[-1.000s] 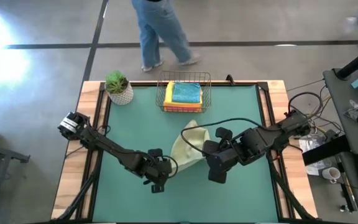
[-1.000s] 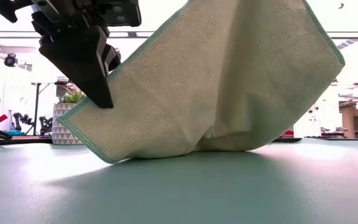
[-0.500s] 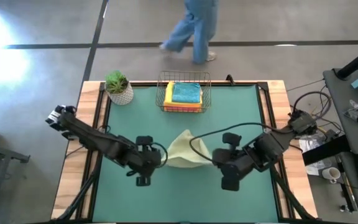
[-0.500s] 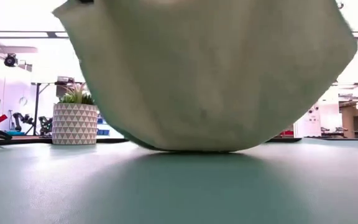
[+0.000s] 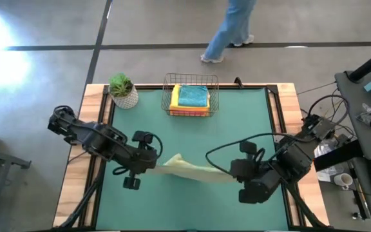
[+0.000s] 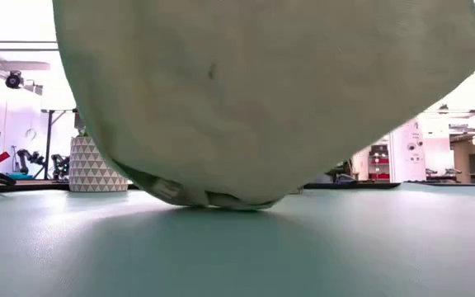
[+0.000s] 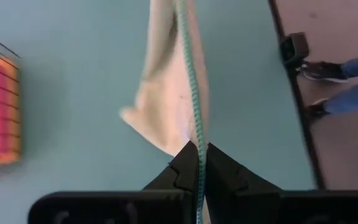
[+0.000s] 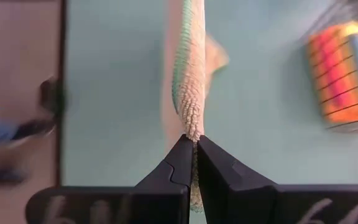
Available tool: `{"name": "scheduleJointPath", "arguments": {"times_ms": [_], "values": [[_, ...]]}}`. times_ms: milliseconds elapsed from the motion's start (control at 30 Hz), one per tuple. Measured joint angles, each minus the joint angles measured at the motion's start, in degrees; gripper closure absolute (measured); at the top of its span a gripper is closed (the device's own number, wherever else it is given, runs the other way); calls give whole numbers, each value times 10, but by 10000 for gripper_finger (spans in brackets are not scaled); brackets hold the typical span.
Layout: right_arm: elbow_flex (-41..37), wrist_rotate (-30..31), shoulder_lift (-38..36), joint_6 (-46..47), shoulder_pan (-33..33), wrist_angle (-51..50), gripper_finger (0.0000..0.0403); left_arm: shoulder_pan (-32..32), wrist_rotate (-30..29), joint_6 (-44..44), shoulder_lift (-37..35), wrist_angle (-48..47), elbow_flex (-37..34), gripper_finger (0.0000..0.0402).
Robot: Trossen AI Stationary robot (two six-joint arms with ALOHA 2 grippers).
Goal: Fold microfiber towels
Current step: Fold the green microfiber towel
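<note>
The pale sage green towel [image 5: 192, 169] hangs between my two grippers over the middle of the green mat, seen from above as a narrow strip. In the low view it fills most of the picture [image 6: 262, 91], and its sagging lower part [image 6: 213, 198] touches the mat. My left gripper [image 5: 153, 164] is shut on the towel's left end and my right gripper [image 5: 234, 175] on its right end. The other towels lie stacked in the wire basket [image 5: 190, 96], the teal one on top. My left gripper [image 7: 197, 149] pinches the towel's teal-stitched edge [image 7: 196, 127] between its two fingers, at the towel's left end. It comes from the table's left, slanting down. The towel hangs below, drawn out toward the other gripper, its bottom on the mat. My right gripper [image 8: 192, 140] pinches the towel's teal-stitched edge [image 8: 190, 121] between its two fingers, at the towel's right end. It comes from the table's right, slanting down. One layer or several, I cannot tell. The towel hangs below the fingers.
The wire basket stands at the far edge, with a potted plant [image 5: 122, 90] to its left. A person [image 5: 234, 29] walks on the floor beyond the table. Bare mat [image 5: 192, 209] lies near the front edge.
My left gripper has gone toward the table's left edge and my right gripper toward the right and near edges, both still shut on the towel. The towel, bunched up a second ago, is now drawn out into a wide hanging sheet between them.
</note>
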Motion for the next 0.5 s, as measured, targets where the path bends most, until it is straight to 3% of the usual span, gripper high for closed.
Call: {"name": "scheduleJointPath", "arguments": {"times_ms": [133,333,500], "values": [[0,131,-12,5,0,0,394,1,-86,43,0,-4,33,402],[0,258,-27,12,0,1,394,1,-270,91,0,-24,82,402],[0,229,-36,2,-4,11,394,1,-335,120,0,-23,109,402]]}}
